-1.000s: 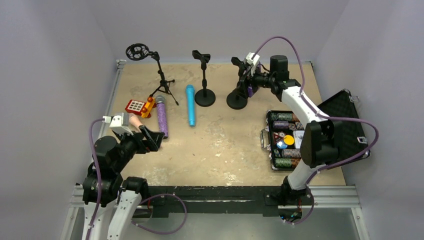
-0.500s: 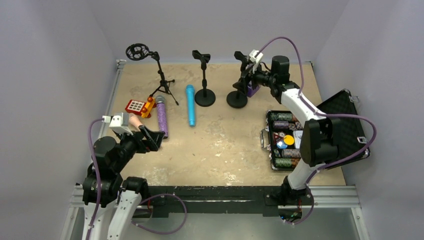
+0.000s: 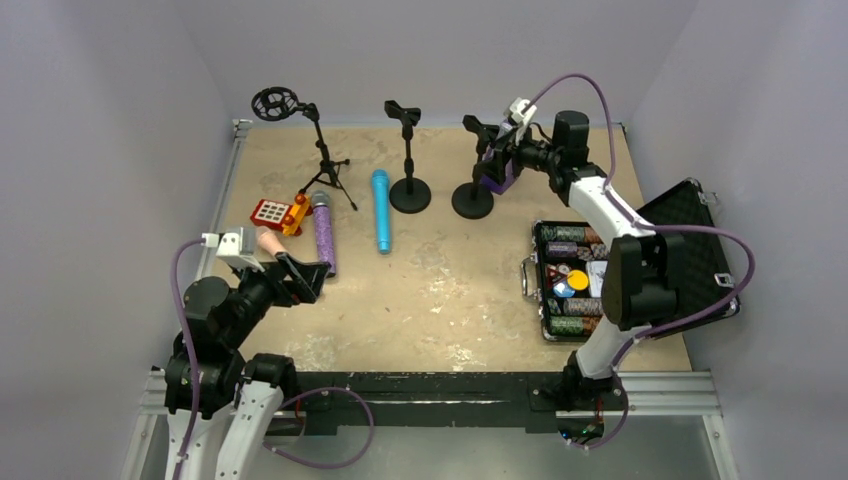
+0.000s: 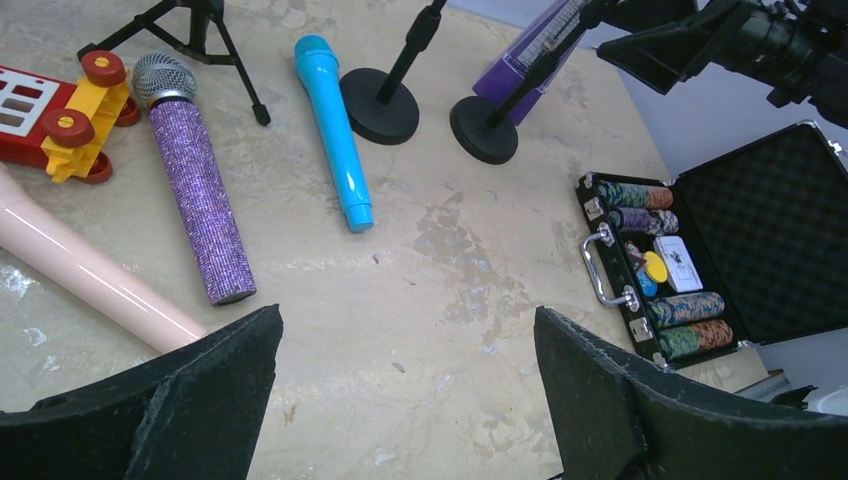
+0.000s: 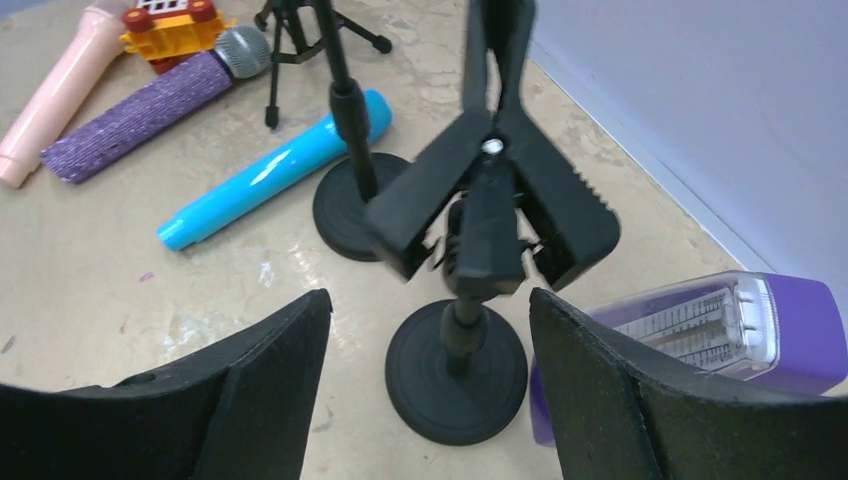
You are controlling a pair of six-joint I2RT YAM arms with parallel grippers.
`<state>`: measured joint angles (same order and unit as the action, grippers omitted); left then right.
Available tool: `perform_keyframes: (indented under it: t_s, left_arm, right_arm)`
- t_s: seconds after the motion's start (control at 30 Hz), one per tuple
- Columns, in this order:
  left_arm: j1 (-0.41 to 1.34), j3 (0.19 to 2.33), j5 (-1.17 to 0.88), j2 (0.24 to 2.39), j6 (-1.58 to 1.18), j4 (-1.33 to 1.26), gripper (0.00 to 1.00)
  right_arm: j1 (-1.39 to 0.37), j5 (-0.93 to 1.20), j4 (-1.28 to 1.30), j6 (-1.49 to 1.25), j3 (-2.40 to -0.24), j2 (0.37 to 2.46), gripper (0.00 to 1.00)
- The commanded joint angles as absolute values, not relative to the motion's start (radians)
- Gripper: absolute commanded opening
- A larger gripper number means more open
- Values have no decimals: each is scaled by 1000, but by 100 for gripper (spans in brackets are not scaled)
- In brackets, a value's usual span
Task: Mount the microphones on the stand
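Three microphones lie at the table's left: a pale pink one (image 3: 268, 243) (image 4: 90, 270), a glittery purple one (image 3: 324, 232) (image 4: 195, 175) and a sky-blue one (image 3: 381, 210) (image 4: 333, 130). My left gripper (image 3: 300, 280) (image 4: 405, 400) is open and empty, hovering just right of the pink microphone's end. My right gripper (image 3: 490, 160) (image 5: 430, 380) is open at the right round-base stand (image 3: 473, 190). That stand's empty clip (image 5: 495, 200) and pole show between and beyond its fingers. I cannot tell whether they touch. All the stands hold nothing.
A tripod stand with a ring mount (image 3: 318, 150) and a middle round-base stand (image 3: 409, 165) are at the back. A purple metronome (image 5: 720, 330) stands behind the right stand. A red-yellow toy (image 3: 278, 213) is at the left. An open chip case (image 3: 590, 280) is at the right.
My right gripper has shifted slightly back beside the right stand, whose clip swayed and settled. The left arm and the microphones have not moved.
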<state>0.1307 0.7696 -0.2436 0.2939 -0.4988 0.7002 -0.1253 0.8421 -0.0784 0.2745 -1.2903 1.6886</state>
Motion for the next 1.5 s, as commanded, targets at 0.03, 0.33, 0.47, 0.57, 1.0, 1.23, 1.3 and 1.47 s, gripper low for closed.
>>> perform_keyframes:
  t_s: [0.03, 0.33, 0.47, 0.57, 1.0, 1.23, 1.3, 1.47]
  left_arm:
    - [123, 755, -261, 287, -523, 641, 100]
    - [123, 749, -275, 291, -534, 605, 100]
    - [123, 749, -282, 290, -544, 595, 99]
    - [123, 749, -288, 290, -548, 597, 99]
    - [123, 758, -374, 291, -544, 573, 99]
    - [123, 769, -488, 334, -541, 590, 100]
    - [123, 760, -503, 341, -550, 585, 100]
    - [123, 722, -521, 348, -595, 555, 100]
  right_arm:
    - [-132, 792, -177, 265, -1367, 1776, 74]
    - [-134, 828, -218, 296, -1408, 1835, 66]
    - [-134, 863, -259, 272, -1426, 1856, 62]
    - [-134, 908, -273, 239, -1442, 1871, 54]
    - [-104, 1135, -248, 272, -1333, 1696, 0]
    - [-128, 1230, 94, 508, -1212, 1480, 0]
    - [-141, 1238, 186, 587, -1157, 1418, 0]
    - [-184, 1233, 292, 682, -997, 1259, 1]
